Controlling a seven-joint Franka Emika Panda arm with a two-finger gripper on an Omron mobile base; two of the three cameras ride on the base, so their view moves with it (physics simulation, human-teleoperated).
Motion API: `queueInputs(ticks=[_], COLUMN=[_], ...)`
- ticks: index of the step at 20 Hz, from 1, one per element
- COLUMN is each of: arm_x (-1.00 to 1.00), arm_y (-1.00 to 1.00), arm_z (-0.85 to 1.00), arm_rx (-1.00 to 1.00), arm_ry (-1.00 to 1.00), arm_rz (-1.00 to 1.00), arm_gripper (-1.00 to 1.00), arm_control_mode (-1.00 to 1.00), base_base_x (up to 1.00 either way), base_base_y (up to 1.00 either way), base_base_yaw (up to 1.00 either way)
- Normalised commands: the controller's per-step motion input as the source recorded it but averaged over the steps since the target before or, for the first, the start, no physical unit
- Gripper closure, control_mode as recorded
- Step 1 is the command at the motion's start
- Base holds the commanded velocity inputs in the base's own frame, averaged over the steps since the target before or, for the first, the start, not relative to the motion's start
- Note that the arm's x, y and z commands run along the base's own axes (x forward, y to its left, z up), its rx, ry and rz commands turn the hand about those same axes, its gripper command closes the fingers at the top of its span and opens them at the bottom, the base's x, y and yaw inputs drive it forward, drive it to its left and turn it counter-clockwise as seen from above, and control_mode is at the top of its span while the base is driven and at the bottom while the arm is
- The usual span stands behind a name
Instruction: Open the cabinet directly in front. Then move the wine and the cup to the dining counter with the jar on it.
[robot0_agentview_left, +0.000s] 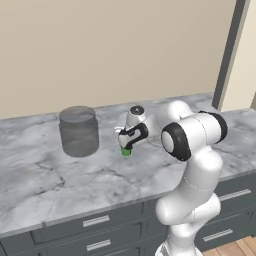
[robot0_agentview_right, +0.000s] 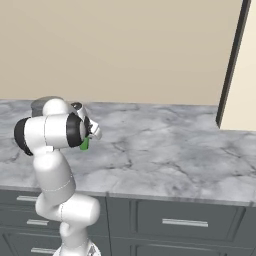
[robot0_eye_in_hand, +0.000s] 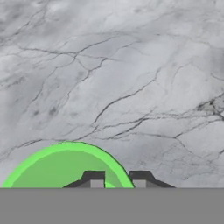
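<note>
Green cup (robot0_agentview_left: 126, 151) sits on the marble worktop (robot0_agentview_left: 45, 175) near the jar (robot0_agentview_left: 78, 131), directly beneath the hand (robot0_agentview_left: 125, 146). Its fingertips (robot0_eye_in_hand: 93, 179) stand slightly parted astride the rim, grip uncertain. Lifting askew could drag the rim and tip it.

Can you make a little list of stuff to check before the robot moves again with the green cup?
1. Cup low over the dining counter: ok.
2. Cup resting on the marble: cannot tell.
3. Gripper right at the cup, jaws narrow: ok.
4. Cup let go of: cannot tell.
5. Jar on this counter, apart from the cup: ok.
6. Bare marble beside the cup: ok.
</note>
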Motion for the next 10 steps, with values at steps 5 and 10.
queueInputs(ticks=[5, 10], arm_x=[0.0, 0.0], arm_y=[0.0, 0.0], arm_z=[0.0, 0.14], arm_rx=[0.0, 0.0], arm_ry=[0.0, 0.0], arm_rz=[0.0, 0.0], arm_gripper=[-1.0, -1.0], arm_control_mode=[-1.0, -1.0], base_base_x=[0.0, 0.0], base_base_y=[0.0, 0.0], base_base_yaw=[0.0, 0.0])
